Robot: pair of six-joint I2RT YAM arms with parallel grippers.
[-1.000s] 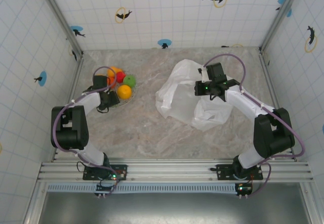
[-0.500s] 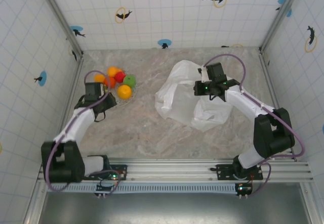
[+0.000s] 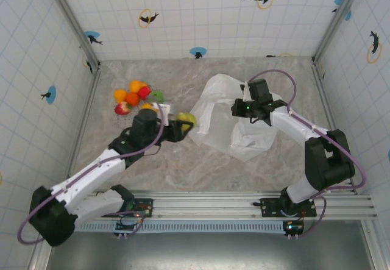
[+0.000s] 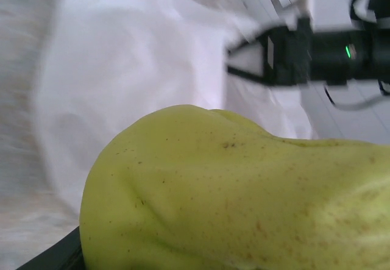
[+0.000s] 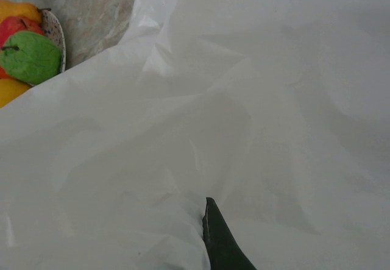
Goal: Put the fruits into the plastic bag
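- Pear, yellow-green: clamped between the fingers of the left gripper and held off the table near its middle, just beside the left edge of the plastic bag.
- Right gripper: fingers closed on a fold of bag film, right of the table's middle. One fingertip shows against the film.
- Other fruits, among them a green apple, sit heaped on the plate toward the table's far-left corner.
- Handling (judgement): the pear looks stiff, smooth and light. It tapers, so grip across the broad belly, as the neck could squirt out.
- The bag is thin, limp and slippery and keeps no shape of its own. Take it at the rim or a handle and lift it to hold the mouth open. Cannot tell where the mouth lies.
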